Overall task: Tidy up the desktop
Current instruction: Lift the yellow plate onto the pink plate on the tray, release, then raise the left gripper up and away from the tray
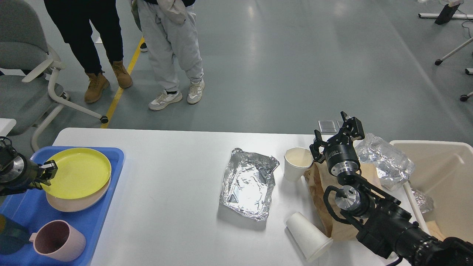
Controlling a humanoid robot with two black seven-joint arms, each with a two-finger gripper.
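the white bench [177,192] fills the near view. at far left, the left gripper [47,170] pinches the yellow plate's [77,171] rim over a pink plate [79,199] in the blue tray [92,221]. the right gripper [338,137] hangs spread and empty beside an upright paper cup [296,163].

Two plates, yellow plate [77,171] on pink plate [74,201]; two mugs [57,245]; two paper cups, upright cup [296,163] and tipped cup [308,236]; one foil tray [247,183]; one paper bag [321,192].

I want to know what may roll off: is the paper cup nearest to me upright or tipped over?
Tipped over. The near cup lies on its side on the desktop; the other cup stands upright.
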